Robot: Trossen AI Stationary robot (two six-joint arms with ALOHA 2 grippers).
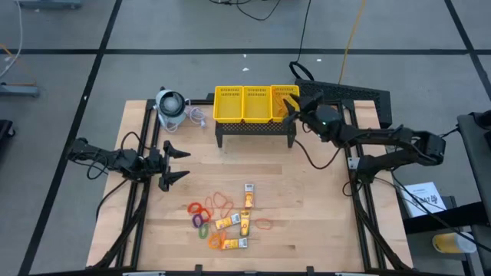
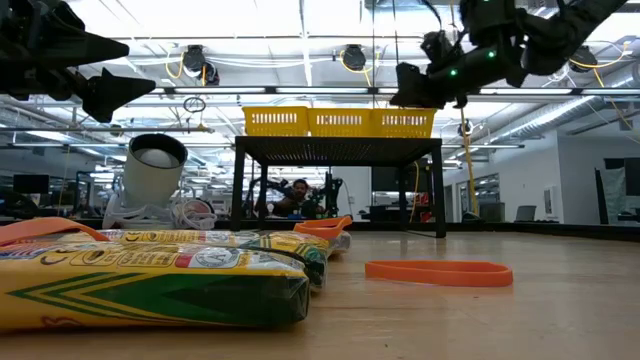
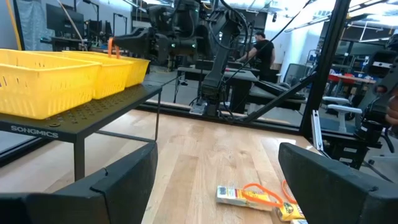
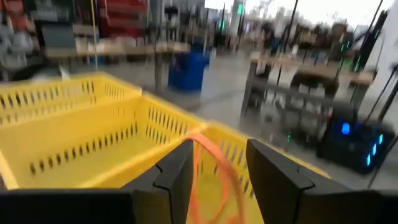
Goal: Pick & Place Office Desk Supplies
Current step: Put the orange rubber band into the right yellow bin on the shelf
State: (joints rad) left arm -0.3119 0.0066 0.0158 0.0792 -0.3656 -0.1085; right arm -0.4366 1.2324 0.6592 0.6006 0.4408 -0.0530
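The office desk supplies lie on the wooden table's near middle: yellow-orange packets [image 1: 244, 224], orange rubber-band loops [image 1: 222, 201] and small coloured rings [image 1: 201, 215]. My right gripper [image 1: 290, 107] hovers level over the right compartment of the yellow basket [image 1: 244, 103]. Its fingers stand apart, with one orange rubber band [image 4: 214, 180] between them. My left gripper [image 1: 178, 165] waits open at the table's left side, pointing level toward the supplies with nothing between its fingers [image 3: 118, 186]. My right gripper has the orange band's upper end [image 4: 191, 144] against the inner side of one finger [image 4: 177, 171]. The loop hangs down in the gap, above the basket's right compartment. The other finger stands clear of it. Whether the band rests on the finger, I cannot tell.
The basket sits on a black perforated stand [image 1: 257, 132] at the table's far middle. A grey-white round device [image 1: 170, 107] with a cord stands far left. Bare wood lies between the stand and the supplies. A person [image 3: 261, 46] is in the room behind.
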